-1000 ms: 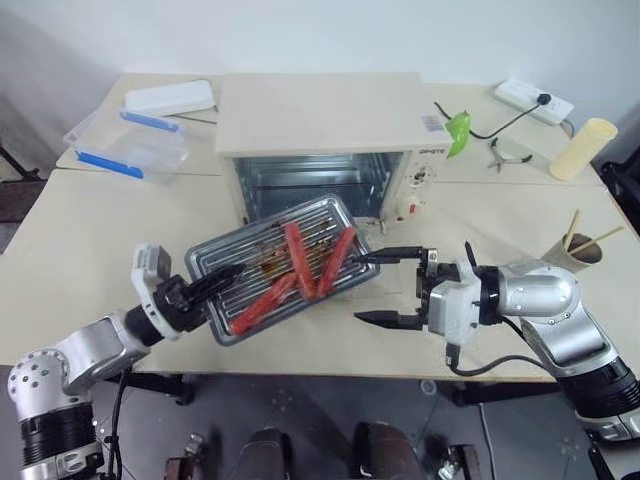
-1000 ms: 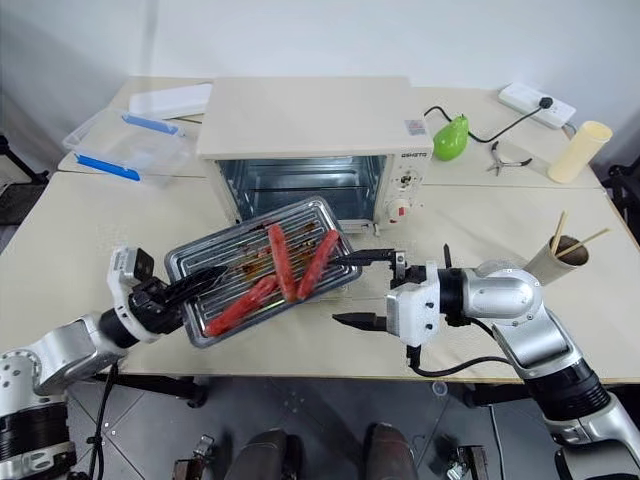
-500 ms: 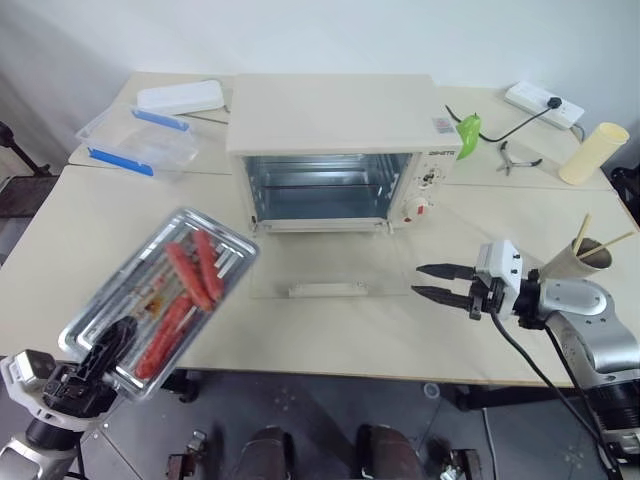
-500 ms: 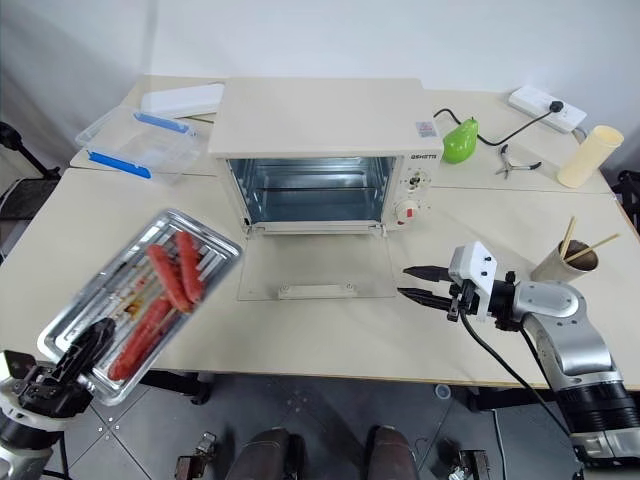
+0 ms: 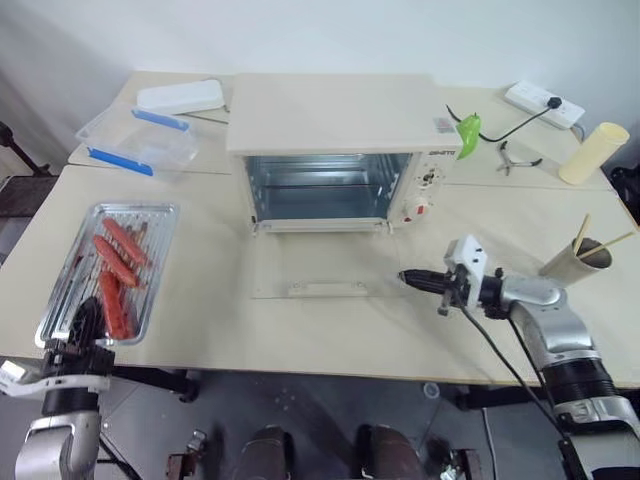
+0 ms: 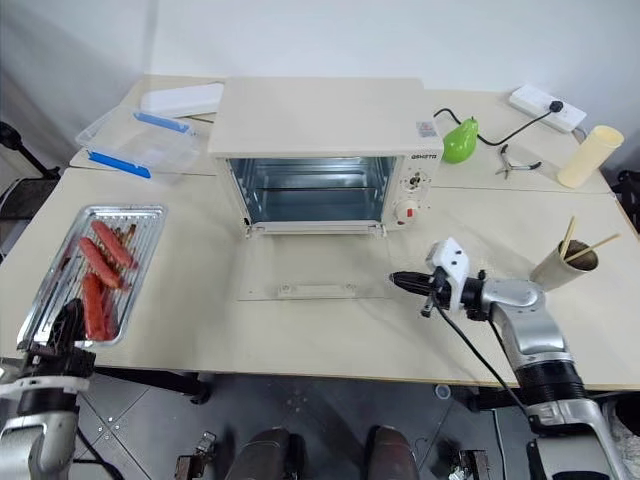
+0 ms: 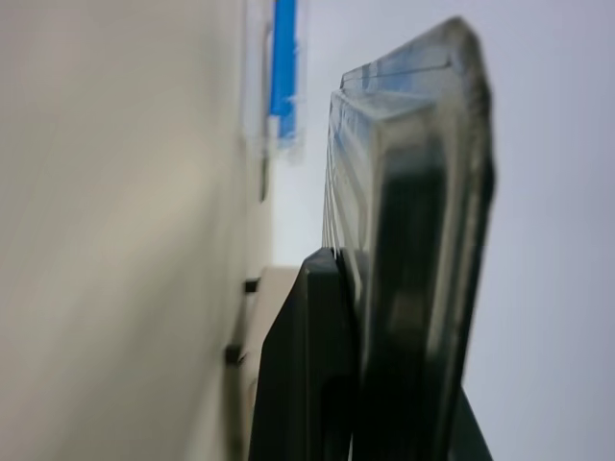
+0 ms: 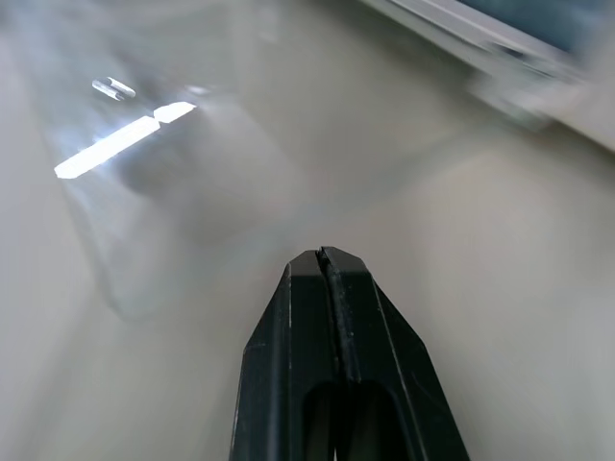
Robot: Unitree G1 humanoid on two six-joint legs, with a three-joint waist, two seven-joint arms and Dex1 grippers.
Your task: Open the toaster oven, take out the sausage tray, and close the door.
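The cream-white toaster oven (image 5: 330,130) stands at the middle back with its shiny inside bare. Its glass door (image 5: 300,268) lies open flat on the table, bar handle (image 5: 325,289) toward me. The silver sausage tray (image 5: 150,240), holding three red sausages (image 5: 115,270), lies level over the table's left front; whether it rests there I cannot tell. My left gripper (image 5: 85,322) is shut on the tray's near rim (image 7: 413,192). My right gripper (image 5: 405,279) is shut and holds nothing, its fingertips (image 8: 324,257) just off the door's right edge.
A clear plastic box with blue clips (image 5: 140,142) and a white lid (image 5: 180,96) sit at the back left. At the back right are a green pear (image 5: 467,133), pliers (image 5: 518,157), a power strip (image 5: 545,100) and a cream cup (image 5: 585,150). A cup with chopsticks (image 5: 580,258) stands right of my right arm.
My left arm has swung the tray from in front of the oven out to the left and levelled it. My right gripper has shut and moved toward the door's right edge.
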